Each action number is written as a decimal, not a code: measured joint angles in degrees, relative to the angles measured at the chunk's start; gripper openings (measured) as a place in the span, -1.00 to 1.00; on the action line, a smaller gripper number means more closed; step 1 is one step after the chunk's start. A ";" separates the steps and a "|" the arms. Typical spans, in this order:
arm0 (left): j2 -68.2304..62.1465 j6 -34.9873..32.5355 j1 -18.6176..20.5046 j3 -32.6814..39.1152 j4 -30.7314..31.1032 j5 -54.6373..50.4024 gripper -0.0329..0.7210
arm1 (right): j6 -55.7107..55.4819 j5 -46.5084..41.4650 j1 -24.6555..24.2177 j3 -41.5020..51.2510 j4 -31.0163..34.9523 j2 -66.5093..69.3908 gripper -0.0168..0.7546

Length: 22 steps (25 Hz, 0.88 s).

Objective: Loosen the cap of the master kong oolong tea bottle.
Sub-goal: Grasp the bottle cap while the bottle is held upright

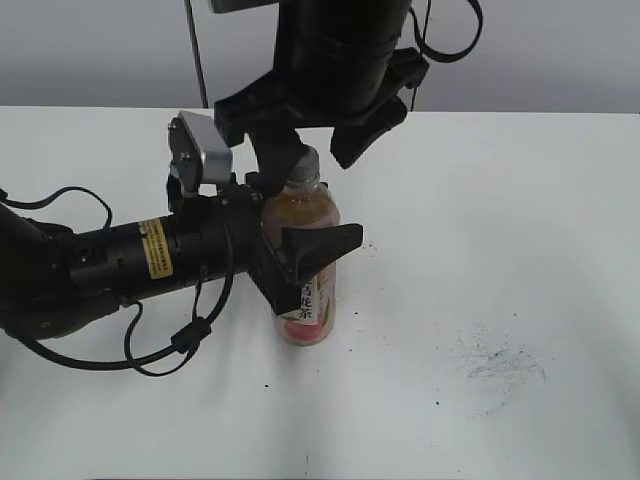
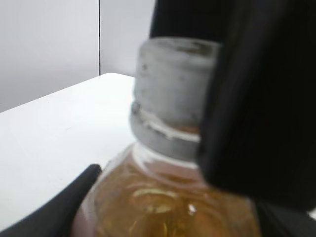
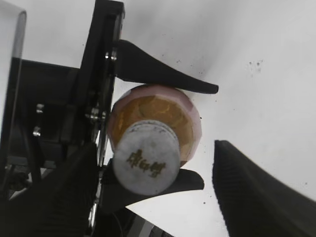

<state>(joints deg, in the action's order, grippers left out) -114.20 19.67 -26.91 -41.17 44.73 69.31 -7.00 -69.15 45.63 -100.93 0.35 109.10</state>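
Note:
The master kong oolong tea bottle [image 1: 312, 212] stands upright on the white table, amber tea above a pink-and-white label. My left gripper [image 1: 318, 247] is shut on the bottle's body from the left, one black finger in front and one behind. The white-grey cap [image 1: 304, 166] sits on the neck; it also shows in the left wrist view [image 2: 170, 84] and, with its dark logo, in the right wrist view [image 3: 145, 164]. My right gripper [image 1: 320, 150] hangs over the cap, open. Its left finger is close beside the cap, its right finger [image 3: 256, 197] well apart from it.
The white table [image 1: 520, 200] has grey scuff marks [image 1: 500, 365] at the front right. The left arm's black cables [image 1: 170, 350] loop over the table at the front left. A thin dark pole [image 1: 197, 50] stands at the back.

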 joint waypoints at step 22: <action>0.00 0.00 0.00 0.00 -0.02 -0.02 0.27 | -2.12 1.40 0.00 0.00 0.79 -0.05 0.01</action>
<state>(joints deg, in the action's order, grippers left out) -114.20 19.67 -26.91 -41.17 44.71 69.28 -9.13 -67.75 45.63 -100.93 1.14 109.05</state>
